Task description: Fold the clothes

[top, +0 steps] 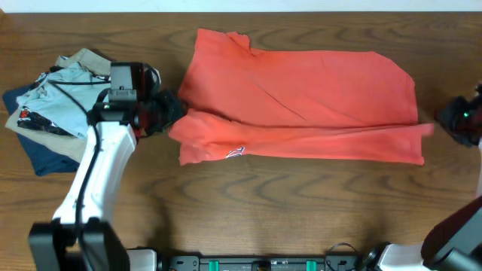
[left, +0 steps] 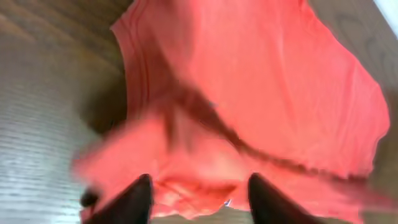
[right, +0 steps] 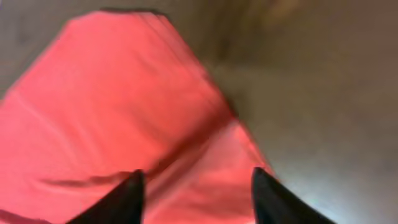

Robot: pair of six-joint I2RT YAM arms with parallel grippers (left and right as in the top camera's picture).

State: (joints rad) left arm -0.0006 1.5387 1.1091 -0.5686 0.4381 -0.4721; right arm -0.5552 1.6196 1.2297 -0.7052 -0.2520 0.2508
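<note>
Lying flat on the wooden table, the coral-red T-shirt spreads from the middle toward the far edge, its long side running left to right. A crease runs the length of the shirt, marking off a narrow strip along its near side; a small logo patch sits on this strip near its left end.

The left gripper is at the shirt's left end, well above the bunched cloth there. In the left wrist view its two dark fingers stand apart, with blurred red cloth showing in the gap and no pinch on it visible.

The right gripper is at the right edge of the table, just beside the shirt's right end. Its fingers are likewise spread, and the red cloth lies below them.

A pile of folded garments, light blue over tan and navy, sits at the left edge, apart from the shirt.
</note>
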